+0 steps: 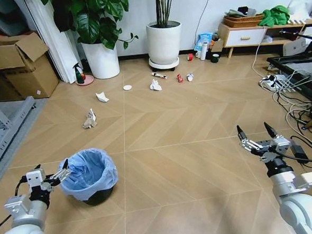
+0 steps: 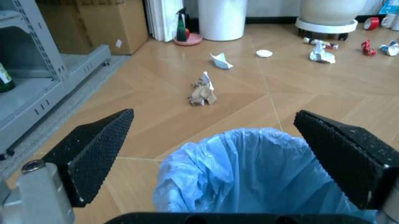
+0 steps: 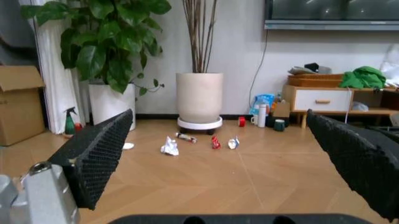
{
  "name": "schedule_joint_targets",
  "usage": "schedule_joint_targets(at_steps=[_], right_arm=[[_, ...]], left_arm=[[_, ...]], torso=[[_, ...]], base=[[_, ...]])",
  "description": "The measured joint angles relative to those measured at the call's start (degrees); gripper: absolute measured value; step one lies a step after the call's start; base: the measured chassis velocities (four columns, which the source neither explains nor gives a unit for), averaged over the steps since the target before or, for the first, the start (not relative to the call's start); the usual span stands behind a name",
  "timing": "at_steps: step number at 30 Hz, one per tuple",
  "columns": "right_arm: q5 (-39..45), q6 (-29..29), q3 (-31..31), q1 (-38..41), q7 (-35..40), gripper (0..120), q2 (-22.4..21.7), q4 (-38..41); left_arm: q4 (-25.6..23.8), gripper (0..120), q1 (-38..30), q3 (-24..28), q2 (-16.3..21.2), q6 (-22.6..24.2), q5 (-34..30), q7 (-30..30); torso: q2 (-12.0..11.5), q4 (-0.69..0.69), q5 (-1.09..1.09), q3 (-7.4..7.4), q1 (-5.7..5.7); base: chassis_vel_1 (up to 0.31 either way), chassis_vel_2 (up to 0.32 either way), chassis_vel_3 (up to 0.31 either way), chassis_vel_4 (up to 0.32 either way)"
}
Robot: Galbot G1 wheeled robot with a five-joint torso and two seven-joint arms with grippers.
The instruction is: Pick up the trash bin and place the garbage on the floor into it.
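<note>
Low in the left of the head view, the left gripper (image 1: 52, 175) hangs just beside the trash bin (image 1: 88, 175), its fingers (image 2: 93, 151) spread wide and holding nothing, one fingertip close to the blue bag's rim; at lower right the right gripper (image 1: 256, 131) hovers over bare floor (image 1: 190, 162), fingers (image 3: 100, 154) wide apart and empty; farther up the frame the garbage lies scattered: a tan paper wad (image 1: 90, 119), white scraps (image 1: 102, 97), a white disc (image 1: 127, 87), a crumpled white wad (image 1: 155, 85), red and blue-white bits (image 1: 184, 77).
</note>
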Motion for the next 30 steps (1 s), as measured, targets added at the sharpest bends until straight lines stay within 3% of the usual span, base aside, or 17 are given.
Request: schedule_joint_targets(at_steps=[21,24,30], right_arm=[[0.2,0.3,0.6,-0.4,-0.1,100,0.5,0.1],[0.2,0.3,0.1,-0.2,-0.1,100,0.2,-0.2],[0.4,0.1,0.5,-1.2,0.0,100,-1.6,-0.1]], left_arm=[[-0.8,100,-1.0,1.1,0.6,1.1,-1.2,-0.7],[0.6,100,-2.7,1.8,1.6,2.6,-1.9,-1.8],[8.2,100,-7.9,7.1,3.4,10.2,-8.2,-5.8]], torso=[[0.0,0.00,0.00,0.00,0.00],[0.0,0.00,0.01,0.00,0.00],[0.0,0.00,-0.01,0.00,0.00]], base=[[0.000,0.000,0.000,0.000],[0.000,0.000,0.000,0.000],[0.000,0.000,0.000,0.000]])
